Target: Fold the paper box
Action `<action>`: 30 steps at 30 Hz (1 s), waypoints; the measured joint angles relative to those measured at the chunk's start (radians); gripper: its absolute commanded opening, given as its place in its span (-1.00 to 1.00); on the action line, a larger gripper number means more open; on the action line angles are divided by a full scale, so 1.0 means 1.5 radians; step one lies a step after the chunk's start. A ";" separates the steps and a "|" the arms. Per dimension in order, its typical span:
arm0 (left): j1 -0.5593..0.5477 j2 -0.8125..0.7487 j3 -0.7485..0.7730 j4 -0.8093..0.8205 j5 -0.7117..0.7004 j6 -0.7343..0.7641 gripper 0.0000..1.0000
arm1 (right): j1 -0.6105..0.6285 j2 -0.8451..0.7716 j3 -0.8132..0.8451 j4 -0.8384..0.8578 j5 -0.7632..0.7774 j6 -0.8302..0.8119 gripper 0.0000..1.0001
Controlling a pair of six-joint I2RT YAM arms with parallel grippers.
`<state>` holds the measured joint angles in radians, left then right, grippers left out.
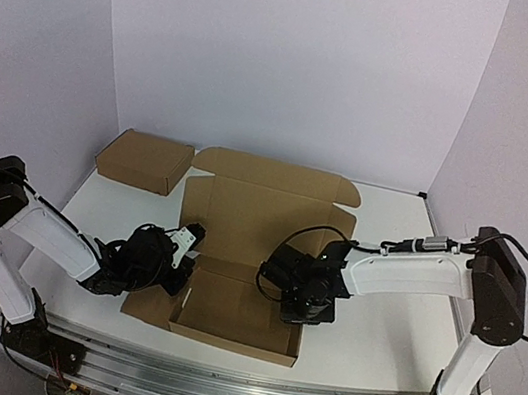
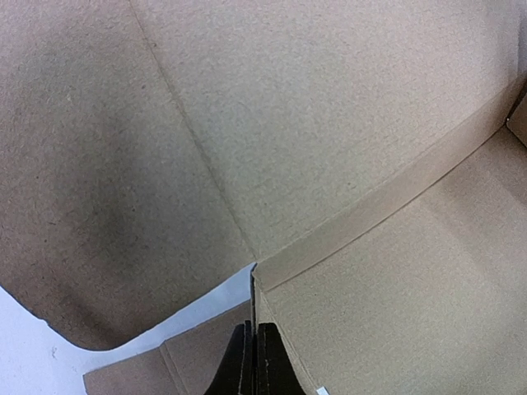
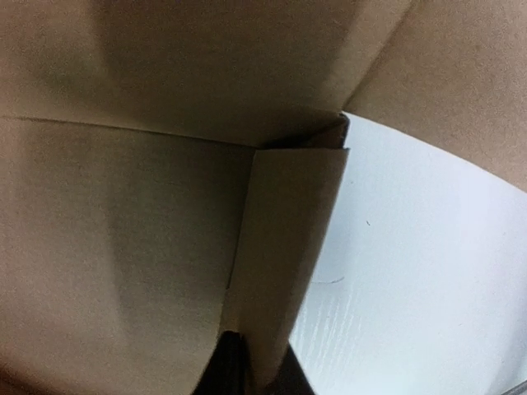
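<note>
The paper box (image 1: 258,219) sits mid-way across the table (image 1: 381,314), lid open, with a side wall pinched at each end.
From overhead you can't make out either set of fingertips. Only your wrist views show the left gripper (image 2: 254,333) closed tight on the left wall's edge and the right gripper (image 3: 257,354) clamped across the right wall.

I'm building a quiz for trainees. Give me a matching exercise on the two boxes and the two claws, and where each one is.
1 paper box
2 closed box
3 left claw
4 right claw

a pinching the paper box's right wall
b far left, apart from both arms
c centre, lid open
d pinching the paper box's left wall

Pairs: 1-c, 2-b, 3-d, 4-a
</note>
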<state>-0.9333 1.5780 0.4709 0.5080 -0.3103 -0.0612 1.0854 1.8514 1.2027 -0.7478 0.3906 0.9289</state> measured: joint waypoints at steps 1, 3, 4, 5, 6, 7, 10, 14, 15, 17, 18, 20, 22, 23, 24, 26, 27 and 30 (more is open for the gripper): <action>0.000 0.000 0.000 0.000 0.000 0.000 -1.00 | 0.000 0.002 0.001 0.001 -0.001 0.009 -1.00; 0.000 0.000 0.000 0.000 0.000 0.000 -1.00 | -0.002 0.004 0.002 0.001 -0.001 0.026 -0.96; 0.000 0.000 0.000 0.000 0.000 0.000 -1.00 | -0.002 0.004 0.002 0.001 0.000 0.031 -0.91; 0.000 0.000 0.000 0.000 0.000 0.000 -1.00 | -0.001 0.004 0.001 0.001 0.001 0.037 -0.77; 0.000 0.000 0.000 0.000 0.000 0.000 -1.00 | -0.001 0.004 0.001 0.002 0.001 0.041 -0.68; 0.000 0.000 0.000 0.000 0.000 0.000 -1.00 | -0.001 0.004 0.001 0.001 0.001 0.047 -0.62; 0.000 0.000 0.000 0.001 0.002 0.000 -1.00 | -0.001 0.025 -0.007 0.008 -0.012 0.048 -0.39; -0.002 0.000 0.000 0.001 0.006 0.000 -1.00 | 0.003 0.051 -0.003 0.003 -0.017 0.056 -0.50; -0.002 0.000 0.000 0.001 0.007 0.000 -1.00 | 0.004 0.053 -0.002 0.001 -0.019 0.058 -0.61; -0.002 0.000 0.000 0.001 0.006 0.000 -1.00 | 0.006 0.055 0.000 0.004 -0.021 0.064 -0.81; -0.002 0.000 0.000 0.002 0.007 0.000 -1.00 | 0.007 0.055 0.000 0.006 -0.019 0.068 -0.89; -0.002 0.000 0.000 0.001 0.007 0.000 -1.00 | 0.009 0.054 -0.002 0.006 -0.014 0.083 -1.00; -0.002 0.000 0.000 0.001 0.007 0.000 -1.00 | 0.009 0.052 -0.005 0.002 -0.009 0.095 -1.00; -0.002 0.000 0.000 0.001 0.007 0.000 -1.00 | 0.009 0.052 -0.005 0.000 -0.008 0.098 -1.00; -0.002 0.000 0.000 0.001 0.007 0.000 -1.00 | 0.009 0.053 -0.004 -0.003 -0.006 0.100 -1.00; -0.002 0.000 0.000 0.002 0.008 0.000 -1.00 | 0.010 0.057 0.001 -0.013 -0.001 0.100 -1.00; -0.002 0.000 0.000 0.003 0.009 0.000 -1.00 | 0.010 0.058 0.002 -0.016 0.001 0.100 -1.00; -0.003 0.000 0.000 0.004 0.013 0.000 -1.00 | 0.010 0.062 0.009 -0.027 0.004 0.100 -1.00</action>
<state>-0.9371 1.5776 0.4709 0.5137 -0.2905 -0.0612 1.1007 1.9445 1.2161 -0.7879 0.3970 1.0791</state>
